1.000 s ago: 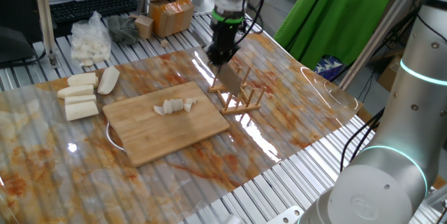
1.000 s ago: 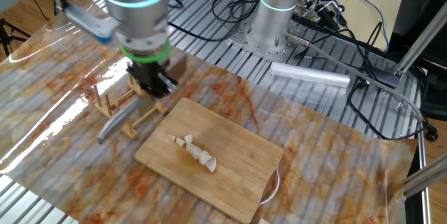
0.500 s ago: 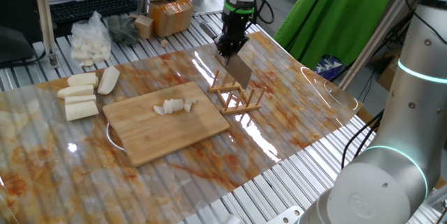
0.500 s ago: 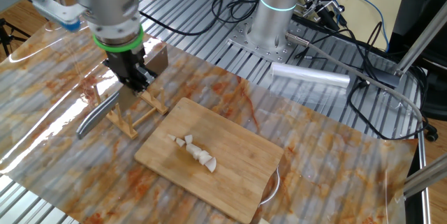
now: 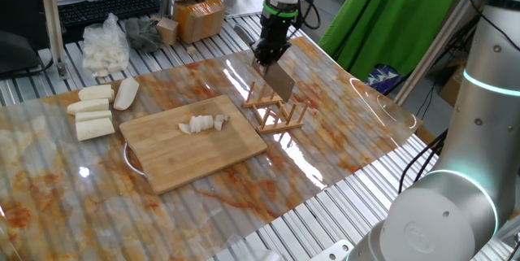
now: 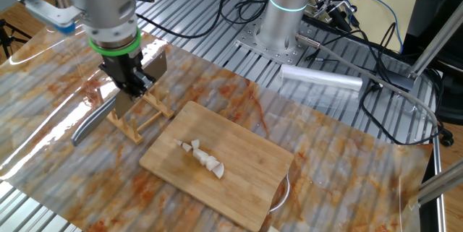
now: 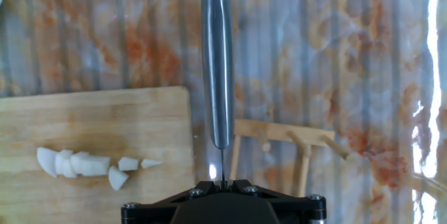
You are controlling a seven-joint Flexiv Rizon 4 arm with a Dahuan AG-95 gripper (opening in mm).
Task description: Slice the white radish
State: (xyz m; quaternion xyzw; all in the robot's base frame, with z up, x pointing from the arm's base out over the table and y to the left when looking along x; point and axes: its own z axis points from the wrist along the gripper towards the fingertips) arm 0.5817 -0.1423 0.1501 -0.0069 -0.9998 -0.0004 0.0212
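The white radish lies as a short row of cream-white slices [image 5: 203, 123] on the wooden cutting board [image 5: 195, 159]. The slices also show in the other fixed view [image 6: 202, 158] and at the lower left of the hand view [image 7: 84, 165]. My gripper [image 5: 266, 52] is shut on a knife [image 5: 281, 85], clamping its blade. It holds the knife over the small wooden rack [image 5: 280, 119], to the right of the board. In the hand view the grey handle [image 7: 217, 56] points straight away from the gripper [image 7: 222, 180]. In the other fixed view the gripper [image 6: 132, 84] is above the rack [image 6: 141, 113].
Five thick cream-white chunks [image 5: 93, 110] lie left of the board, with a clear bag of white pieces [image 5: 106, 45] behind them. A cardboard box [image 5: 199, 15] and a keyboard [image 5: 106, 7] sit at the back. A silvery roll [image 6: 322, 80] lies near the arm's base.
The gripper has carried the knife away from the board side of the rack towards its far side and turned it. In the last half second it moved only slightly.
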